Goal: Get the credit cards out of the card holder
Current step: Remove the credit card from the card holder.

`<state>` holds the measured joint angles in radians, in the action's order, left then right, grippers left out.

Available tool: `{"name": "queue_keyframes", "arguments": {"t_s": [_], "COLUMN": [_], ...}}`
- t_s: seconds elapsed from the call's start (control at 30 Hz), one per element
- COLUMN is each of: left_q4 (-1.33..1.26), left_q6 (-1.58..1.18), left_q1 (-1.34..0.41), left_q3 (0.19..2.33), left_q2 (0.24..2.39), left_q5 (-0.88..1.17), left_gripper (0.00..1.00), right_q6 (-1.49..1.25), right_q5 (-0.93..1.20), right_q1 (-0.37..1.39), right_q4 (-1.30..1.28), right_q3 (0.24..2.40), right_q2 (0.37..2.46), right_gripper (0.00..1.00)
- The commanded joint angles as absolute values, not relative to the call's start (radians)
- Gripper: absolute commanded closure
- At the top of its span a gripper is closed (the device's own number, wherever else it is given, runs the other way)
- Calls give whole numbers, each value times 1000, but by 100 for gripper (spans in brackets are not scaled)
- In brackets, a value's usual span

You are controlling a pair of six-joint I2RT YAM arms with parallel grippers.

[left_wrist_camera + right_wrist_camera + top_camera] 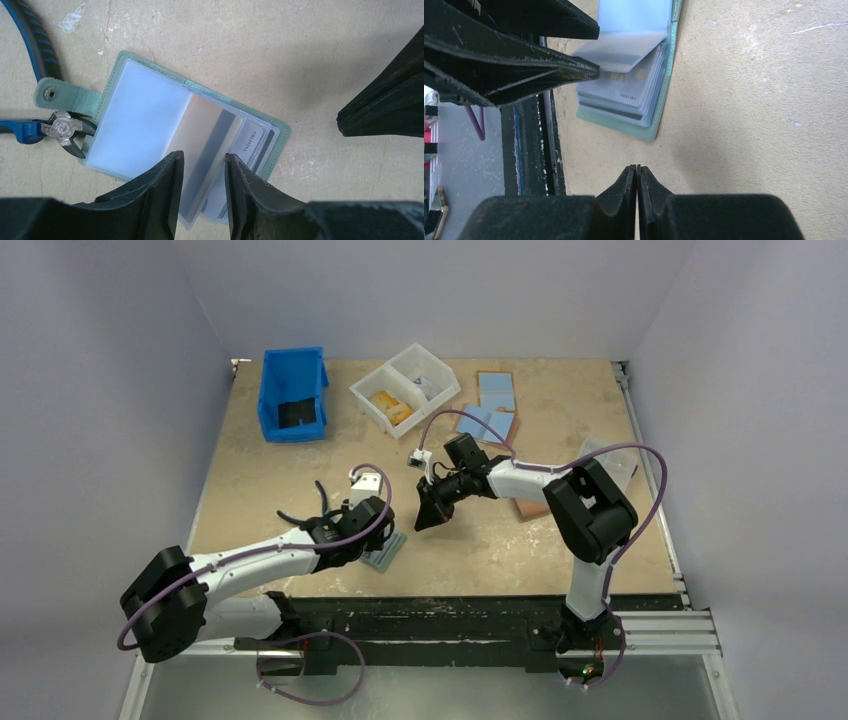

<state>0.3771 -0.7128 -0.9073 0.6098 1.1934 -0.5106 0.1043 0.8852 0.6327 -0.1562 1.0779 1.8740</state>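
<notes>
At 6 o'clock on the table (580, 410), close to the near edge, the card holder (282, 131) lies open and flat with its clear sleeves facing up.

Left gripper (203, 156): positioned directly over the holder, jaws part-way apart. One credit card (212, 132), pale with a dark stripe, sits in a raised sleeve whose end lies in the gap between the two fingers. Whether the pads press on it cannot be determined. Further cards (252, 142) are stacked in the sleeves at the 3 o'clock side of the striped card.

In the left wrist view the snap tab (50, 93) projects from the holder at 9 o'clock, just beside a pair of blue-handled cutters (62, 129).

Right gripper (638, 175): jaws fully closed, nothing held. In the top view it hangs above bare table at 2 o'clock of the holder, apart from it.

A blue bin (293, 395) stands at 11 o'clock on the table and a white divided tray (405, 388) at 12 o'clock.
</notes>
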Motion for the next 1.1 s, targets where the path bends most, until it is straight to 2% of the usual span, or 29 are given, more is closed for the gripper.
{"name": "queue_keyframes", "arguments": {"t_s": [0.0, 0.37, 0.7, 0.87, 0.93, 0.97, 1.07], "left_q4": [405, 431, 425, 403, 385, 374, 321], "left_q6": [-693, -680, -634, -601, -582, -574, -566], "left_q1": [-882, -845, -794, -755, -729, -717, -692], "left_q3": [637, 635, 635, 627, 620, 615, 605], "left_q2": [1157, 1132, 1146, 1151, 1160, 1167, 1167], "left_q5": [-539, -553, -502, -456, -419, -398, -319], "left_gripper": [62, 68, 78, 85, 98, 100, 100], "right_q6": [98, 97, 97, 97, 106, 116, 195], "right_q5": [917, 920, 921, 924, 929, 933, 975], "right_q1": [628, 627, 627, 627, 627, 627, 626], "right_q4": [-138, -138, -139, -143, -149, -156, -215], "right_q3": [1111, 1112, 1112, 1114, 1116, 1120, 1141], "right_q2": [1853, 1853, 1852, 1850, 1846, 1842, 1817], "right_gripper": [88, 88, 88, 88, 88, 88, 88]}}
